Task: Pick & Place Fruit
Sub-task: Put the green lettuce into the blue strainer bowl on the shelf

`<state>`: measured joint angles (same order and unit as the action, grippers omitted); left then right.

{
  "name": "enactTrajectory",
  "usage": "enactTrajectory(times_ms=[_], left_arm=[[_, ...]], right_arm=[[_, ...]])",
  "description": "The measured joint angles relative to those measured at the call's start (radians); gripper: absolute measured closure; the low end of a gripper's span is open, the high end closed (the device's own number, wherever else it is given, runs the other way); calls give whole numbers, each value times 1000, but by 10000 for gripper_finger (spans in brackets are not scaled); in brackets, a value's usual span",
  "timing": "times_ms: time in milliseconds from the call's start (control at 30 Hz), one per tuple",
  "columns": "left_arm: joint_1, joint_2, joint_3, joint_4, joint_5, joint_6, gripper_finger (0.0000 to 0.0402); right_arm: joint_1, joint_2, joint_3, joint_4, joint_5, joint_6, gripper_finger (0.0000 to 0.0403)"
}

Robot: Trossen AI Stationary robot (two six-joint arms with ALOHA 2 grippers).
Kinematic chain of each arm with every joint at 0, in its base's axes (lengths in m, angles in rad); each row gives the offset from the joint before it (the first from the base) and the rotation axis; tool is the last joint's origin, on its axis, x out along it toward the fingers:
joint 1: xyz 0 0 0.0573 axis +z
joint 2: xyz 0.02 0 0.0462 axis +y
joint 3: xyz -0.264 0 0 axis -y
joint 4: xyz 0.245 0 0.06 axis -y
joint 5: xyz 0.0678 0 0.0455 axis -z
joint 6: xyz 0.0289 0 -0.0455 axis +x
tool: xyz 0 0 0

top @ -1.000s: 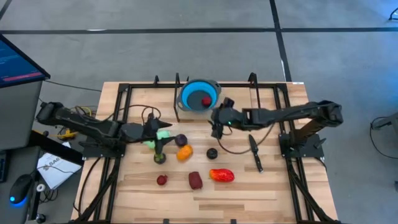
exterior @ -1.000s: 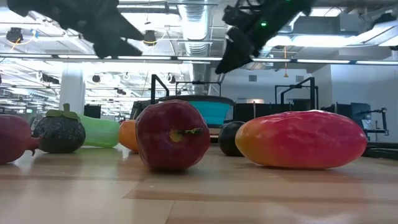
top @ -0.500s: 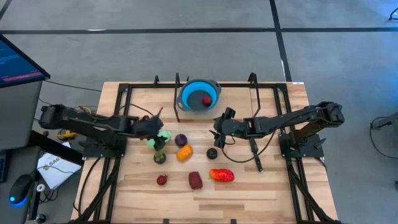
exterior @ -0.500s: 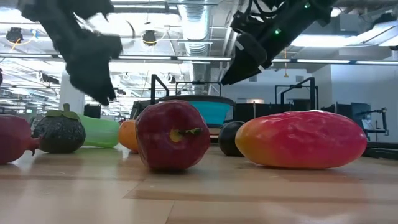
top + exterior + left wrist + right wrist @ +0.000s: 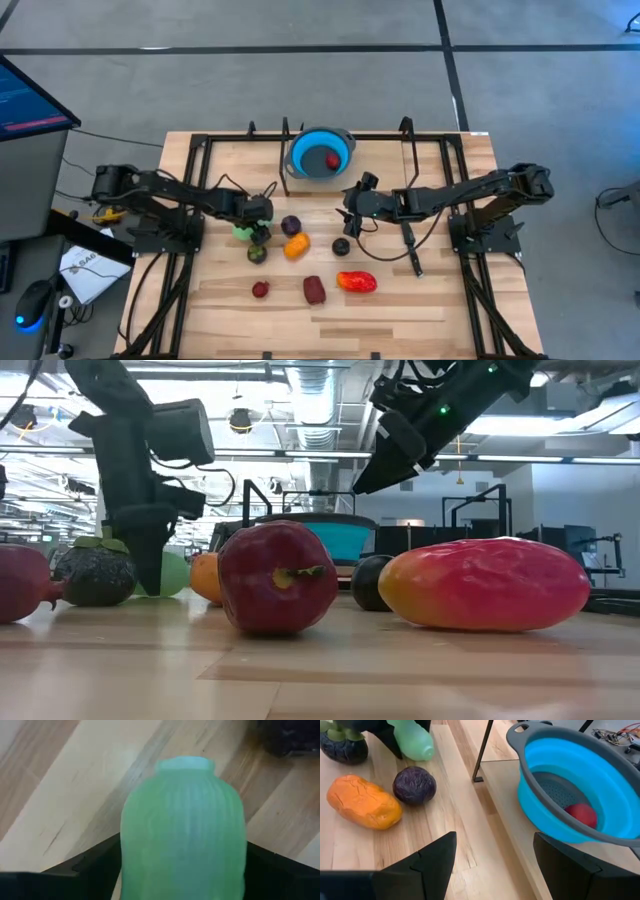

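The pale green oblong fruit lies on its side on the table's left half. My left gripper stands over it, pointing down, open, one finger on each long side. My right gripper hangs open above the table between the blue bowl and a dark round fruit. One red fruit lies in the bowl. The purple, orange, olive, small red, maroon and larger red-orange pieces rest on the wood. My left gripper comes at the pale green fruit from above, fingers across its length near the end away from the neck. The fruit fills the gap between them and lies on the table. I cannot tell whether the fingers touch it.
A black frame rims the table. The bowl sits at the far middle. A black tool and cables lie right of the fruit. The olive piece is close beside the left gripper. Bare wood shows along the near edge.
My left gripper has come down from above the table onto the pale green fruit and tipped from slanting to pointing straight down. My right gripper moved from the bowl toward the table's near edge, then held still. No fruit has moved.
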<state>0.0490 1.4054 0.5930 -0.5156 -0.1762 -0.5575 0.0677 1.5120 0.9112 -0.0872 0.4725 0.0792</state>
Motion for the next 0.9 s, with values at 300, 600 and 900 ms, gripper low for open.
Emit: enactTrajectory(times_ms=[300,600,900], left_arm=[[-22,-87,0,20,74,-26,192],[-114,-298,0,436,70,117,156],[-177,-231,1,800,-27,435,146]], right_arm=[[4,-42,0,-48,8,0,143],[19,14,-1,145,-64,-44,143],[-23,-79,0,273,-328,7,141]])
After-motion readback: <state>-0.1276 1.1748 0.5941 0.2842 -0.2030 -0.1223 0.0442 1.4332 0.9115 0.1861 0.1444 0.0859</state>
